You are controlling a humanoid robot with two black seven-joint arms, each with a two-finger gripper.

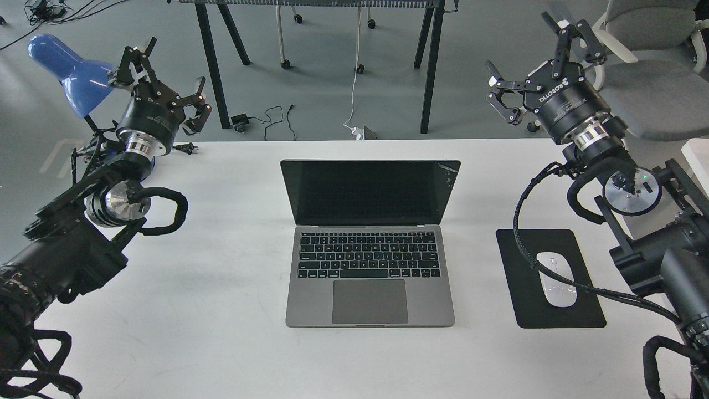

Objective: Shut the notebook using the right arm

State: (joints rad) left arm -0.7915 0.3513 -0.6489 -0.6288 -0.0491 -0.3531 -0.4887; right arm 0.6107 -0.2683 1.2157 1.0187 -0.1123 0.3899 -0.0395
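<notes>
The white counter [221,277] is carrying an open laptop [369,260] at its middle. A black mouse pad [526,310] is lying to the laptop's right, apart from it, bearing a white mouse [556,280].
</notes>
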